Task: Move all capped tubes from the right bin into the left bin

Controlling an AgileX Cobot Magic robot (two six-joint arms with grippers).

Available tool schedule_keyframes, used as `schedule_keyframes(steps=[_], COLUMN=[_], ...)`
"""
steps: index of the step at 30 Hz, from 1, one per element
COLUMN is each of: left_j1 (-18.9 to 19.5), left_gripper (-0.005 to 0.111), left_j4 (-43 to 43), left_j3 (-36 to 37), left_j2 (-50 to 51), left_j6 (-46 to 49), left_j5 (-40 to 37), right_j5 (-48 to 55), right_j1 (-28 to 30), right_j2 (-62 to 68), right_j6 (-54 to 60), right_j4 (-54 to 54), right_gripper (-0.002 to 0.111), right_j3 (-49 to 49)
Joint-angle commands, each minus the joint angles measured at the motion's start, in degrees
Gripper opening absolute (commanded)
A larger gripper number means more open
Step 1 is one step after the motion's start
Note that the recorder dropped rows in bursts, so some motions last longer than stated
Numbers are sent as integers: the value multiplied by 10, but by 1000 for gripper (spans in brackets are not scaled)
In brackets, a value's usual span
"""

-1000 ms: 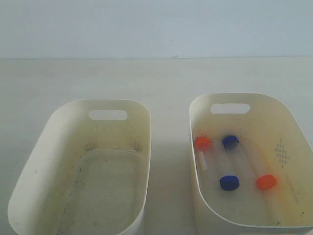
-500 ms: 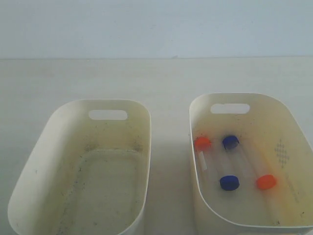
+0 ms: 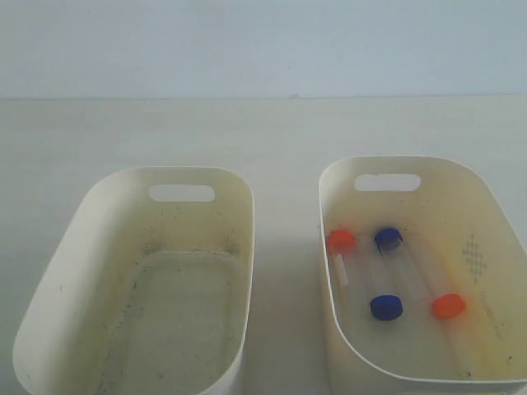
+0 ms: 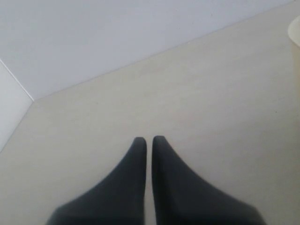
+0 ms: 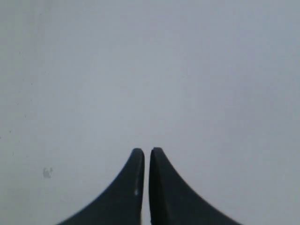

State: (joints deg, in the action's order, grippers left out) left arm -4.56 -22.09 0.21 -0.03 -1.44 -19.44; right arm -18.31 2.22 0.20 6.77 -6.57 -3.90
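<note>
Left end effector [image 4: 149, 139], right end effector [image 5: 146, 151]: closed, holding nothing. Clear capped tubes [image 3: 387, 307] inside cream oval right bin [image 3: 494, 206]; surface [image 3: 284, 247] gap to cream left bin [image 3: 247, 206].

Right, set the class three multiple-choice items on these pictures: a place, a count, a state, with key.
1. Where are the capped tubes? A in the left bin; B in the right bin; C in a gripper.
2. How many dark blue caps? A one; B two; C four.
3. The left gripper is: A shut, empty; B wide open; C gripping a tube.
1 B: all four lie in the right bin, the left bin holds none. 2 B: two blue, two orange-red. 3 A: jaws together, nothing between.
</note>
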Motion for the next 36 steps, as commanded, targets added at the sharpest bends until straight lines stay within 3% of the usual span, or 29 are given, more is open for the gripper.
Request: schedule_keyframes(steps=[1,8,11,25,31,36], left_j1=[-3,-3,-3,-3,-3,-3], left_gripper=[4,4,4,4,4,4], left_j4=[2,2,2,2,2,2], left_j3=[-2,-2,-2,-2,-2,-2], left_j2=[0,0,0,0,0,0], left_j6=[-5,-5,-5,-5,-5,-5], left_j5=[2,2,2,2,2,2], right_j5=[83,390,457,423,331,413], right_j1=[-1,-1,-1,-1,-1,-1], right_j2=[31,182,247,324,325,373], right_j6=[41,41,40,38,38,38], right_j4=[-6,-6,-6,-11,-96,-96], right_gripper=[4,4,4,4,4,4], right_j3=[-98,-247,-269,-270,-270,-270])
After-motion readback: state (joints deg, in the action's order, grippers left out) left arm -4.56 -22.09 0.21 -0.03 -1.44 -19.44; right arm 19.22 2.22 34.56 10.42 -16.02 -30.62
